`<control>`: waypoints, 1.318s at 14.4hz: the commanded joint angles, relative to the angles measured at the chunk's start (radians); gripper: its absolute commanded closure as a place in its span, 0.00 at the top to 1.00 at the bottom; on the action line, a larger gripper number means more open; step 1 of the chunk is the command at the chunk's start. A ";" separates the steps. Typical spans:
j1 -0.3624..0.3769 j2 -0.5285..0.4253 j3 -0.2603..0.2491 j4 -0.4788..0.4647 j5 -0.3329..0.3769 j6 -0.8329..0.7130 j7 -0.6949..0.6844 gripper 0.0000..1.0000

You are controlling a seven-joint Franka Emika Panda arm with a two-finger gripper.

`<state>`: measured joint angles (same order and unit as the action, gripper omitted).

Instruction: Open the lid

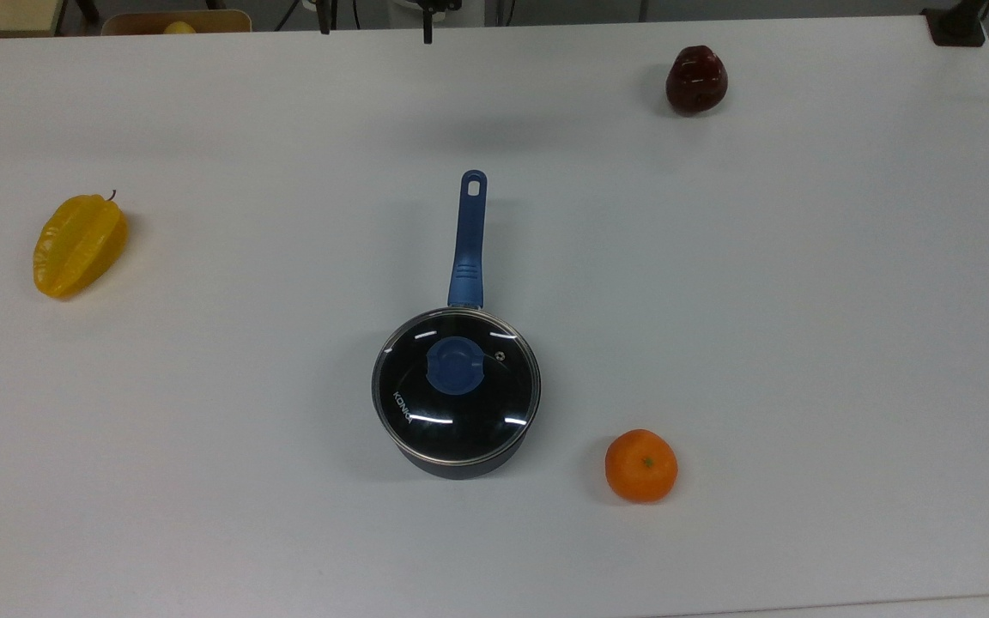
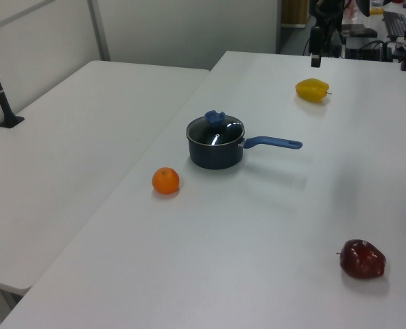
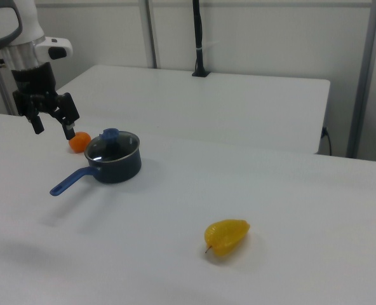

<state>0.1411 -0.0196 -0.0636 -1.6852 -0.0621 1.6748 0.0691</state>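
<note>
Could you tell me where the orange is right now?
The orange sits on the white table, at the top view's lower right of the saucepan, apart from it.

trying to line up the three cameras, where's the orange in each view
Top view: the orange sits lower right of centre, right of the saucepan.
Left view: the orange lies left of centre, lower left of the saucepan.
Right view: the orange lies at left, just behind the saucepan.
Shared landmark: the saucepan's blue handle.

White "KONKA" lettering stands on the glass lid (image 1: 456, 382).
</note>
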 commanded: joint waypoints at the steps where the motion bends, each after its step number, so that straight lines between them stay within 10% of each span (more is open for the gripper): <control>1: -0.005 -0.019 -0.004 -0.007 0.015 -0.017 -0.009 1.00; 10: 0.000 0.009 -0.002 0.025 0.019 0.052 -0.022 1.00; 19: 0.027 0.177 0.008 0.015 0.018 0.553 -0.037 1.00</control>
<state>0.1398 0.0819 -0.0520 -1.6781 -0.0593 2.0811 0.0511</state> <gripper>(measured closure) 0.000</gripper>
